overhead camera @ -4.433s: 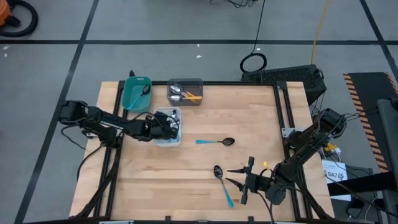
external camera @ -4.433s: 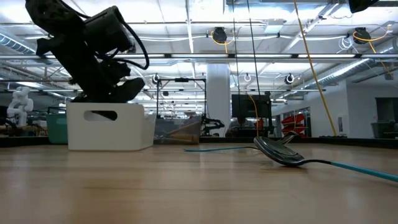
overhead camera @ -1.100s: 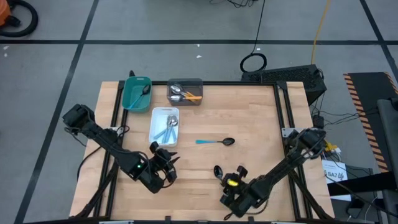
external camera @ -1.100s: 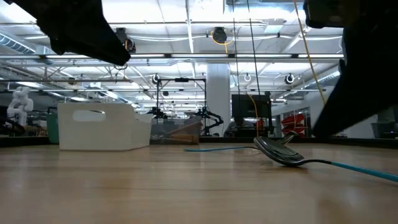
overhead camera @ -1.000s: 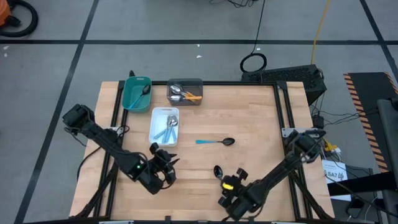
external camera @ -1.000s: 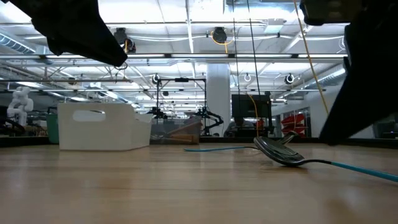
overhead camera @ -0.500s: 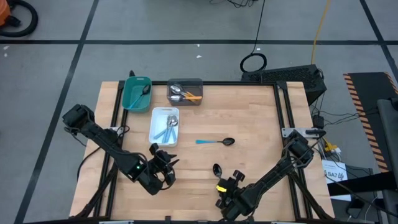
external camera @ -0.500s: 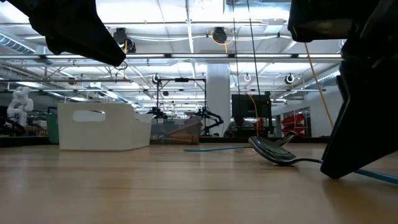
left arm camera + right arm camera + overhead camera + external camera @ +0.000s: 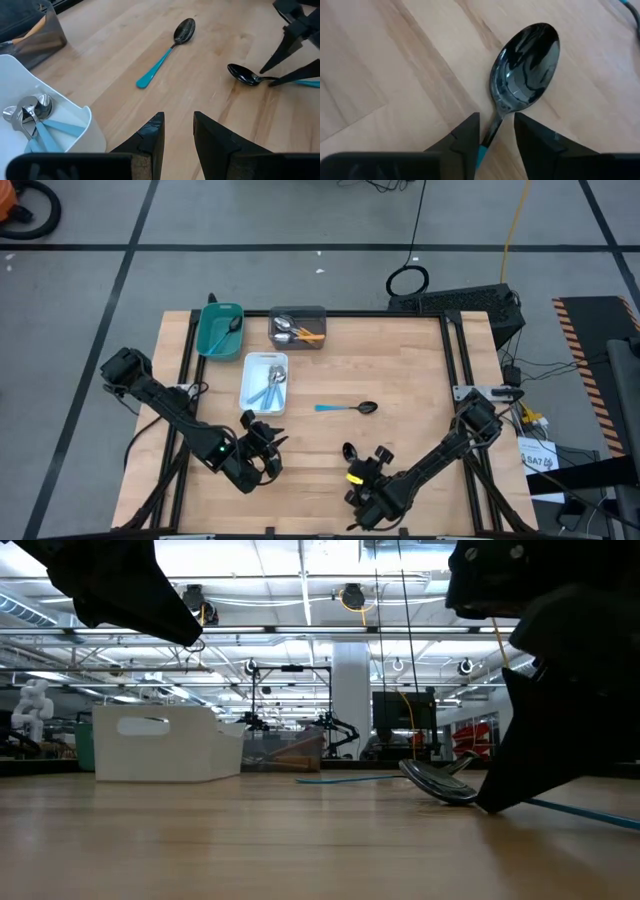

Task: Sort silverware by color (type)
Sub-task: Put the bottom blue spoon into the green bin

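Observation:
A spoon with a black bowl (image 9: pixel 525 65) and a light-blue handle lies flat on the table near its near edge (image 9: pixel 350 452). My right gripper (image 9: pixel 496 135) is down at the table, open, with one finger on each side of the spoon's thin neck; the low view shows it (image 9: pixel 490 805) just behind the bowl (image 9: pixel 440 785). A second blue-handled spoon (image 9: pixel 345 408) lies mid-table. My left gripper (image 9: pixel 265 438) hovers open over the near-left part of the table, holding nothing. My right gripper's fingers (image 9: pixel 465 135) stand on either side of the spoon's neck (image 9: pixel 492 131), slanting down from the near right, across the handle. A gap shows on both sides of the neck. I cannot tell whether a fingertip touches it. The spoon lies on the table.
A white tray (image 9: pixel 252 385) holds blue-handled silver spoons. At the far edge stand a teal tray (image 9: pixel 208 335) with a black spoon and a grey tray (image 9: pixel 297 313) with orange-handled silver spoons. Bare wood lies between the arms and on the right.
My right gripper has moved down to the table, ending astride the black spoon's neck. The spoon's bowl has shifted slightly in the low view. My left arm has moved up and away from the white tray.

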Controlling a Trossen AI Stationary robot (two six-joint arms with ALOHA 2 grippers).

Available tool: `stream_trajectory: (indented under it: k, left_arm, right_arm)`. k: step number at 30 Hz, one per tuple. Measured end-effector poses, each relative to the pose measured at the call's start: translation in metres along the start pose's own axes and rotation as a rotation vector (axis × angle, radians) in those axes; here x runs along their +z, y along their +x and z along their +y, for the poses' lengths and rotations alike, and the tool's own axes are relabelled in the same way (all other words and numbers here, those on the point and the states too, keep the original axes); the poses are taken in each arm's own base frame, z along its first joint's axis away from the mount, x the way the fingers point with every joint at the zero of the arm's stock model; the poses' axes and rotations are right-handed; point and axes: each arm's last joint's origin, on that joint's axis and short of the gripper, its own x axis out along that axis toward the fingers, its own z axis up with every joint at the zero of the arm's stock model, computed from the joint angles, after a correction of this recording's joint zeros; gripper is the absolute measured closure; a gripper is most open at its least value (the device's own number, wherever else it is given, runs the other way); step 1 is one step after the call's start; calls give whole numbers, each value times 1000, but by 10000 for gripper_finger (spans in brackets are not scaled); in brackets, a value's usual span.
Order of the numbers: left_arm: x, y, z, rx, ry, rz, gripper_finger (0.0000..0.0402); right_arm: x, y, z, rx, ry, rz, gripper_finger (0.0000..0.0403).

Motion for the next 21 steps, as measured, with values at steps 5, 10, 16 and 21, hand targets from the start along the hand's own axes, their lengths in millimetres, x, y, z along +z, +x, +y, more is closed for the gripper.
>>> stream_trajectory:
  k: [5,10,16,21]
  left_arm:
    - [0,0,0,0,-1,0,298]
    - [0,0,0,0,-2,0,298]
    - [0,0,0,0,-2,0,298]
    - [0,0,0,0,-2,0,298]
  right_arm:
    - [-2,3,-2,1,-3,15,340]
    - [-2,3,-2,4,-42,26,393]
    - [-2,3,-2,6,-64,25,388]
    - [2,-2,-4,16,-102,19,396]
